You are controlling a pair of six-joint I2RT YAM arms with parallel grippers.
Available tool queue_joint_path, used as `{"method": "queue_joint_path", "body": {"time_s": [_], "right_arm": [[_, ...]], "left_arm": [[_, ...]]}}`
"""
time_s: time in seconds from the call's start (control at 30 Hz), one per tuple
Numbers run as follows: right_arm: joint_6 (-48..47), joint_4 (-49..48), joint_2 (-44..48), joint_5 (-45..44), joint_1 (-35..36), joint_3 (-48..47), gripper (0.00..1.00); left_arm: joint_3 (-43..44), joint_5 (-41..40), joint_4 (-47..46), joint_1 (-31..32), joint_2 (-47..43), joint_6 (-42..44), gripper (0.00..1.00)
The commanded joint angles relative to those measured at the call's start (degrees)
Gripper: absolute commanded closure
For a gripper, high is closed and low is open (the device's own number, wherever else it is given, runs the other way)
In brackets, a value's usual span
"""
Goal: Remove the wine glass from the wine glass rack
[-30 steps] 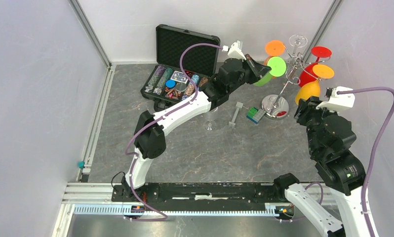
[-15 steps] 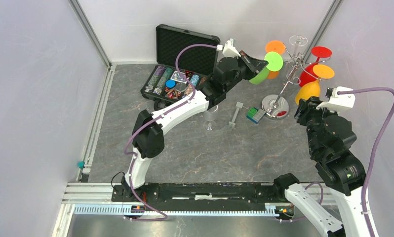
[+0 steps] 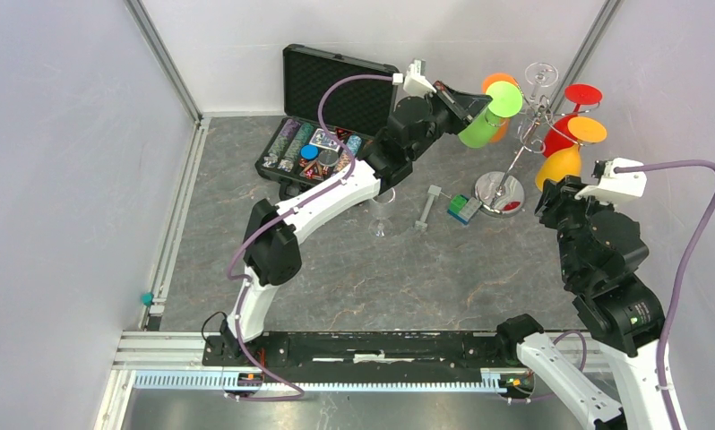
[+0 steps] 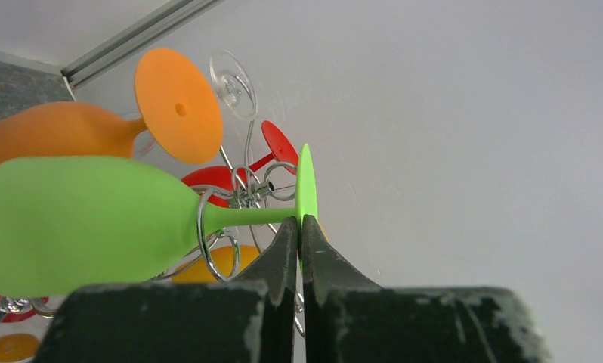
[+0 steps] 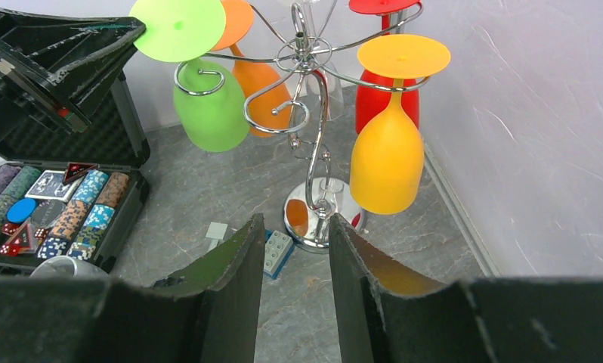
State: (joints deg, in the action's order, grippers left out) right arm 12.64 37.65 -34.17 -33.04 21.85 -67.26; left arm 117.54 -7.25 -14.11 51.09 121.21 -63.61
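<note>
The wine glass rack (image 3: 503,189) is a chrome stand with a round shiny base at the back right; it also shows in the right wrist view (image 5: 310,128). My left gripper (image 3: 476,100) is shut on the foot disc of a green wine glass (image 3: 476,131), bowl tilted down-left. In the left wrist view my gripper (image 4: 299,227) pinches the disc edge, and the green glass (image 4: 79,219) has its stem inside a curled wire arm. My right gripper (image 5: 295,227) is open and empty, high up beside the yellow glass, also in the top view (image 3: 551,193).
Orange (image 3: 495,86), red (image 3: 564,127), yellow (image 3: 560,163) and clear (image 3: 540,72) glasses hang on the rack. An open black case of poker chips (image 3: 323,143) lies at the back. A clear glass (image 3: 381,217), a grey piece (image 3: 428,204) and a toy block (image 3: 464,209) lie near the base.
My left gripper has risen a little, carrying the green glass by its foot; the bowl has lifted with it. The right arm has not moved.
</note>
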Motion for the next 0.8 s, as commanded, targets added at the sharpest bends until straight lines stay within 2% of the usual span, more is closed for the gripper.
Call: {"method": "queue_joint_path", "body": {"time_s": [0.0,0.37,0.47,0.77], "right_arm": [[0.30,-2.23,0.58,-0.16,-0.09,0.03,0.58],[0.71,-2.23,1.02,0.63,-0.13,0.02,0.59],[0.75,-2.23,1.17,0.45,-0.12,0.02,0.59],[2.06,-2.18,0.96,2.21,-0.12,-0.06,0.55]], "left_arm": [[4.04,1.91,-2.46,-0.29,1.72,-2.43,0.98],[7.75,6.97,1.10,-0.29,4.64,-3.36,0.98],[7.62,10.37,0.05,-0.14,4.77,-5.36,0.98],[4.76,11.44,1.55,0.33,3.00,-5.22,0.98]]}}
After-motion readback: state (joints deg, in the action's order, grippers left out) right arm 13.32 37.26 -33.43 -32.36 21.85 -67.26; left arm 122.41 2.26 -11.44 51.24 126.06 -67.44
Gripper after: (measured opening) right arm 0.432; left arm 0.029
